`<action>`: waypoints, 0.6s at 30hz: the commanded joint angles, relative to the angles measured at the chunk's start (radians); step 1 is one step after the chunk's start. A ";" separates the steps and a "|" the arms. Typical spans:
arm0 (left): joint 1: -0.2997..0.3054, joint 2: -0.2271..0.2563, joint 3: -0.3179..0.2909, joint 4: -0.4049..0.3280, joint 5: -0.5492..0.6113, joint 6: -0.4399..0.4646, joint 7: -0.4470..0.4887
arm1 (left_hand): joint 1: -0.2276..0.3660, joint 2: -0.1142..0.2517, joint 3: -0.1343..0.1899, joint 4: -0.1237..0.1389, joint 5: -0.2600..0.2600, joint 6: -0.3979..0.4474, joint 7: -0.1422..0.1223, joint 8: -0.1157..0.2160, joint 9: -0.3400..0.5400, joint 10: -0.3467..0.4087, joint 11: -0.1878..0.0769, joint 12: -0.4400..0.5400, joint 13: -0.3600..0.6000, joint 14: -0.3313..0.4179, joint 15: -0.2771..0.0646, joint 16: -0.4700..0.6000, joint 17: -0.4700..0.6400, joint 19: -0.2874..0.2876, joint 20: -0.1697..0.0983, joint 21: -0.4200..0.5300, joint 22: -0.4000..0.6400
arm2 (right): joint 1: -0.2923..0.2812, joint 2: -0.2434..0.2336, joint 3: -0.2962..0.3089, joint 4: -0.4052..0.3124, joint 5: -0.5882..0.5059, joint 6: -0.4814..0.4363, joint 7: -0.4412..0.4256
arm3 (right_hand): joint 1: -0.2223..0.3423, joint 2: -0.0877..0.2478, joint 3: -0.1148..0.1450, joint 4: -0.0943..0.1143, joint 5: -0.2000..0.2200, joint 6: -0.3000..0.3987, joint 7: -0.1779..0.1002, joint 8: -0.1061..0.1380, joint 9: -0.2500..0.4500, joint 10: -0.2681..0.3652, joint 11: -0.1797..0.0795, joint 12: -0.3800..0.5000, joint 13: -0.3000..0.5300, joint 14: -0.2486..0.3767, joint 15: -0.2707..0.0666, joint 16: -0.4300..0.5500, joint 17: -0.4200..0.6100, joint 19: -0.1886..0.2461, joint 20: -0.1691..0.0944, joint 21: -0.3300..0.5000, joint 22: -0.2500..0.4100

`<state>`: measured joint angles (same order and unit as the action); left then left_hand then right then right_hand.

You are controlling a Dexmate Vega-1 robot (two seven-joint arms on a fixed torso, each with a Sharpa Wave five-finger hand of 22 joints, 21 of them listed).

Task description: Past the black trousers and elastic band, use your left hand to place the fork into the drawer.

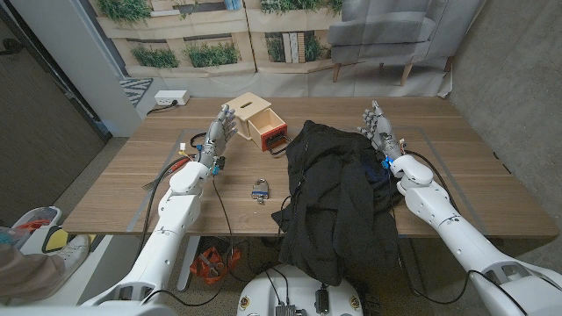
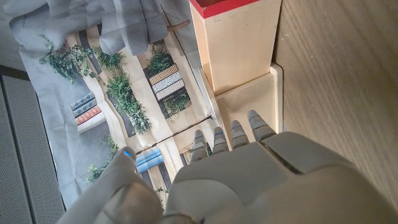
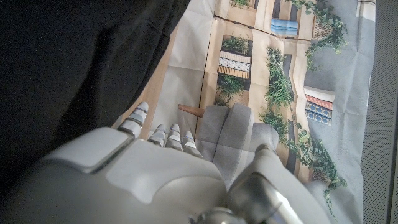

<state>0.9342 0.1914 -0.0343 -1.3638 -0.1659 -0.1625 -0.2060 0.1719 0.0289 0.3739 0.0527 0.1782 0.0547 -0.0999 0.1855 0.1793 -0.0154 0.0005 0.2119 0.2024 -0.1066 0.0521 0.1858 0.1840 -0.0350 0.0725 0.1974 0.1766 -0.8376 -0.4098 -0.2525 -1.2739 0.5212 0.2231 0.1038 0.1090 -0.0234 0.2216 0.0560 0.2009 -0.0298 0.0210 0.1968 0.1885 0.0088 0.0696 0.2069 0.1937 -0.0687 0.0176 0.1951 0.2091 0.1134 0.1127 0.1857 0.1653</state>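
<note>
A small wooden box point(image 1: 248, 112) stands at the table's far middle, its red-lined drawer point(image 1: 270, 134) pulled open toward me. My left hand point(image 1: 218, 133) is raised just left of the drawer, fingers apart and holding nothing. The left wrist view has that hand point(image 2: 249, 180) close to the box point(image 2: 239, 43). Black trousers point(image 1: 338, 193) lie heaped over the table's middle and hang off the near edge. My right hand point(image 1: 378, 127) stands beyond their far right corner, fingers spread and empty; its wrist view has the hand point(image 3: 155, 174) beside the dark cloth point(image 3: 74, 62). I cannot make out a fork.
A small blue and grey object point(image 1: 260, 190) lies on the wood left of the trousers. Red and black cables point(image 1: 178, 163) run by my left forearm. A white power strip point(image 1: 171, 98) lies on the table's far left corner, and a grey sofa point(image 1: 395, 35) stands farther back.
</note>
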 commanded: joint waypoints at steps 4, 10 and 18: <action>0.004 0.007 -0.013 -0.011 0.107 -0.012 0.034 | 0.005 0.004 0.002 -0.011 0.004 0.009 -0.004 0.009 0.001 0.000 0.005 0.011 0.002 -0.005 -0.010 0.000 0.002 -0.002 -0.005 -0.002 0.001 | 0.017 0.009 0.000 0.014 -0.017 0.001 -0.002 | 0.009 0.002 0.006 -0.009 0.002 0.009 0.003 0.005 0.001 0.008 0.001 0.000 0.004 0.000 -0.005 0.006 0.000 0.006 0.000 0.004 0.005; 0.000 0.011 -0.014 -0.006 0.123 -0.014 0.036 | 0.009 0.004 0.004 -0.017 0.003 0.010 -0.005 0.008 0.001 0.002 0.003 0.011 0.002 -0.007 -0.026 0.000 0.001 -0.004 -0.005 -0.003 0.000 | 0.026 0.013 -0.005 0.026 -0.021 0.007 0.000 | 0.012 0.003 0.007 -0.011 0.001 0.009 0.003 0.004 0.001 0.007 -0.001 -0.001 0.004 -0.002 -0.003 0.005 -0.001 0.006 -0.001 0.004 0.005; 0.001 0.015 -0.020 -0.008 0.143 -0.012 0.053 | 0.014 0.004 0.006 -0.024 0.003 0.020 -0.001 0.010 0.001 0.013 0.001 0.015 0.002 -0.002 -0.044 0.002 0.000 0.003 -0.022 -0.001 -0.001 | 0.032 0.009 -0.012 0.024 -0.039 0.011 -0.012 | 0.026 0.004 0.011 -0.022 0.000 0.010 0.004 0.005 0.001 0.005 0.000 -0.002 0.004 -0.013 -0.007 0.001 -0.003 0.002 0.000 0.002 0.005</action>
<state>0.9376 0.2020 -0.0456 -1.3740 -0.0536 -0.1724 -0.1696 0.1760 0.0329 0.3750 0.0345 0.1782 0.0670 -0.0981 0.1854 0.1791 -0.0075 0.0034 0.2198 0.2022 -0.1067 0.0135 0.1858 0.1813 -0.0329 0.0566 0.1974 0.1768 -0.8161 -0.3980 -0.2548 -1.2531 0.5033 0.2259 0.1037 0.1260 -0.0197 0.2306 0.0411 0.2009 -0.0266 0.0177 0.1968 0.1883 0.0087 0.0696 0.2068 0.1936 -0.0712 0.0152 0.1950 0.2044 0.1133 0.1127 0.1857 0.1652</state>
